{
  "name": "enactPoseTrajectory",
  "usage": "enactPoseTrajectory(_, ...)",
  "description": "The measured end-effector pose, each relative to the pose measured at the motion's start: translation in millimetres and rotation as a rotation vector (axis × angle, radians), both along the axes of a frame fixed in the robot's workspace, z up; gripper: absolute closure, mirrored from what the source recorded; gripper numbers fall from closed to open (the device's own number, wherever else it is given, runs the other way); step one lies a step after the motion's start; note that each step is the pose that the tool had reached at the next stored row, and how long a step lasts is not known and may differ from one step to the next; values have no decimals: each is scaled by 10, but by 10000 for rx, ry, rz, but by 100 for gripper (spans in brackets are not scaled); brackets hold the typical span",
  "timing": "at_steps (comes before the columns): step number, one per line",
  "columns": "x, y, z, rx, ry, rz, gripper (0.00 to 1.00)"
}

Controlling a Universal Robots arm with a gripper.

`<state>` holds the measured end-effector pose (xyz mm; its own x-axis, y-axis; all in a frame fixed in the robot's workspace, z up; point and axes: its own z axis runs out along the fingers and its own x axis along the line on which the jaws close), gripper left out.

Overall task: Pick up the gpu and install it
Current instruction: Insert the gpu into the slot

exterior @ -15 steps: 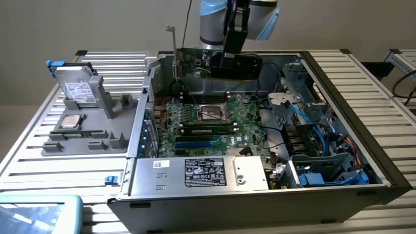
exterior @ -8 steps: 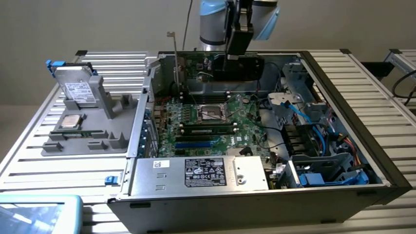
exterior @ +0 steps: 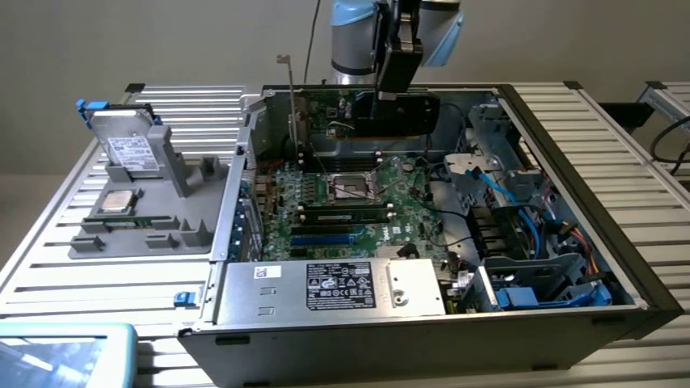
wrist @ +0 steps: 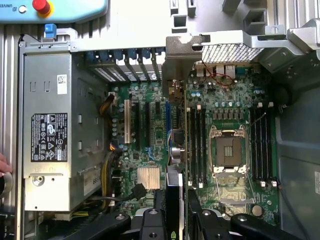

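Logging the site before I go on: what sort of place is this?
Probably a robotics lab bench for computer assembly: an open PC case on a slatted metal table, a grey parts tray with a hard drive, and a teach pendant.

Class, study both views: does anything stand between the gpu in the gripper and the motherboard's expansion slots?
Nothing visible does. The gripper holds the gpu edge-on above the motherboard. The expansion slots beneath it, beside the memory sticks, look empty.
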<state>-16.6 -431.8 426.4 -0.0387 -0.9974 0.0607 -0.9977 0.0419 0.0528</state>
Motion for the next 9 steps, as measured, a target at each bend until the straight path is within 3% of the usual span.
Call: enactPoseTrajectory(9,0,0,-12,1,-1,0,72)
